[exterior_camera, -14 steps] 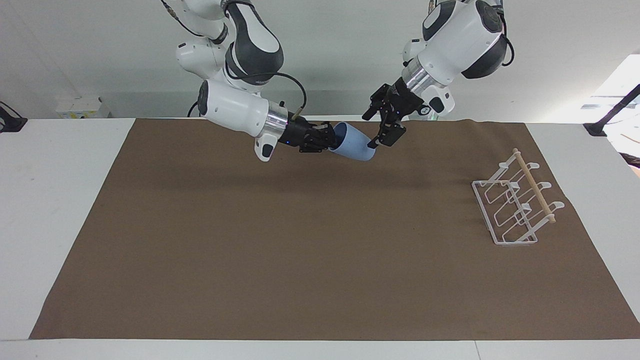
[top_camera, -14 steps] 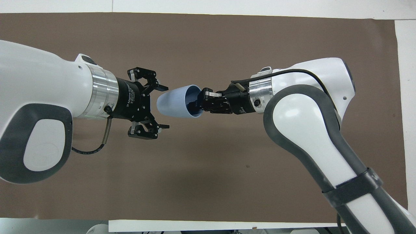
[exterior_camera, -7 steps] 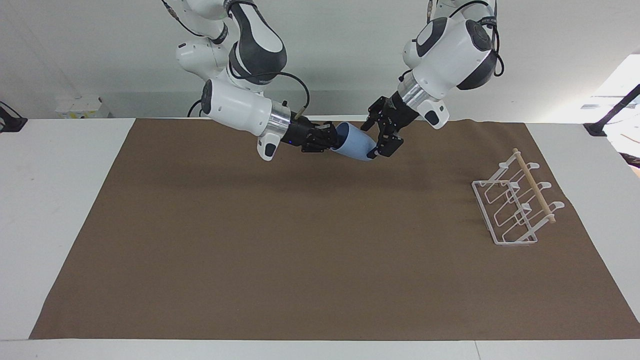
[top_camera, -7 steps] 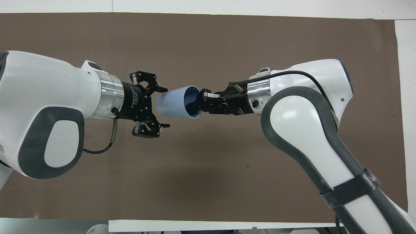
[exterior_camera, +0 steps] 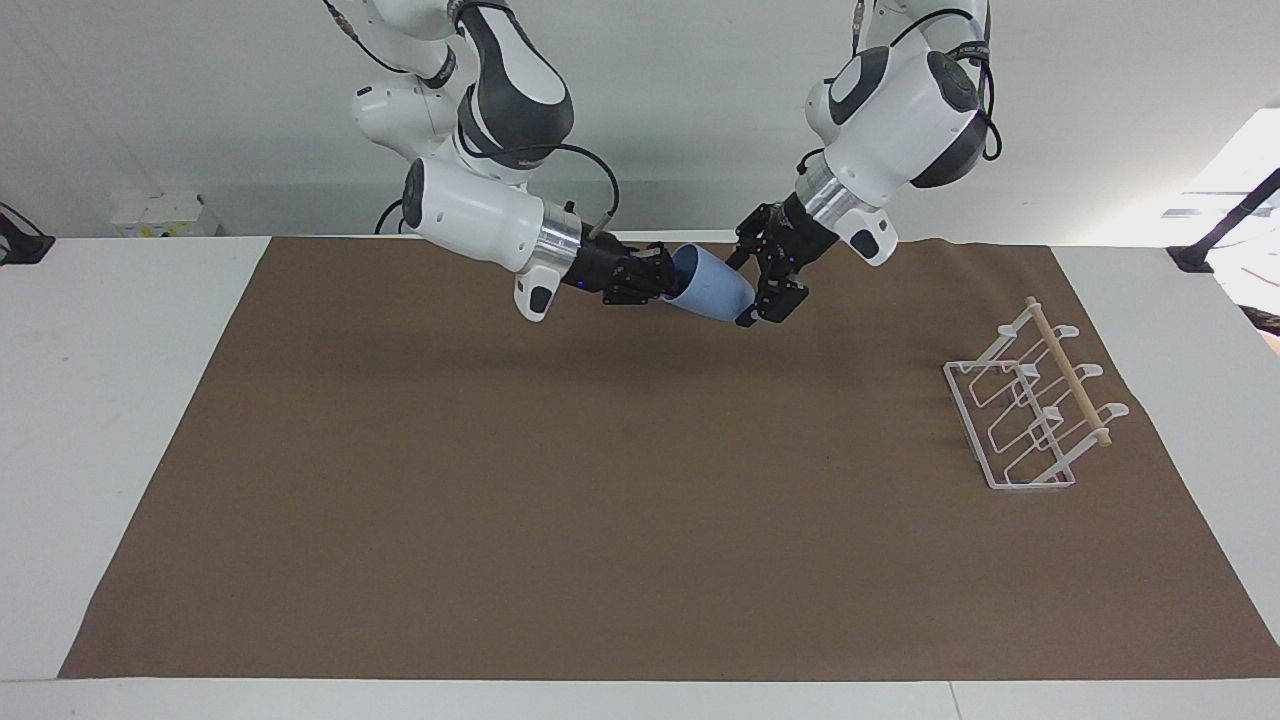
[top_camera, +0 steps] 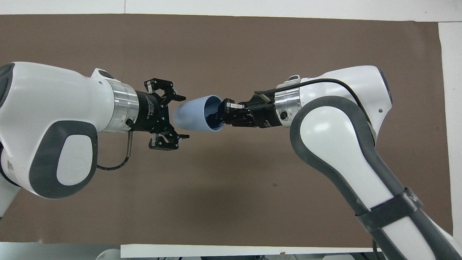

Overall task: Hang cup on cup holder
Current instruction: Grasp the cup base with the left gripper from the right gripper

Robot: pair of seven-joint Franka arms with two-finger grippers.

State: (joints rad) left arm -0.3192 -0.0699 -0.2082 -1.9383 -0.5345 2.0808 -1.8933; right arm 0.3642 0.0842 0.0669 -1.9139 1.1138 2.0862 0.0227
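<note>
Grippers meet above the brown mat (exterior_camera: 600, 500) in the facing view, near its 12 o'clock edge. The right gripper (exterior_camera: 655, 280) comes in from 9 o'clock and is clamped on the rim of the cup (exterior_camera: 708, 292), 1 finger inside the mouth. The light-blue cup is held off the mat, lying on its side, base toward 4 o'clock. The left gripper (exterior_camera: 762, 290) comes down from 1 o'clock with its fingers spread, 1 on each side of the cup's base; whether they touch it I cannot tell. The cup holder (exterior_camera: 1030, 410), a white wire rack with a wooden dowel across its top, stands on the mat toward the left arm's end of the table, well apart from both grippers, with nothing on it.

Seen from overhead, the cup (top_camera: 193, 115) lies tilted with its mouth toward 3 o'clock, higher than its base. The right gripper (top_camera: 221, 116) reaches in from 3 o'clock, pinching the rim. The left gripper (top_camera: 179, 117) comes from 9 o'clock, its 2 fingers wide apart at 12 and 6 o'clock of the cup's base. The mat (top_camera: 231, 202) fills this view.
</note>
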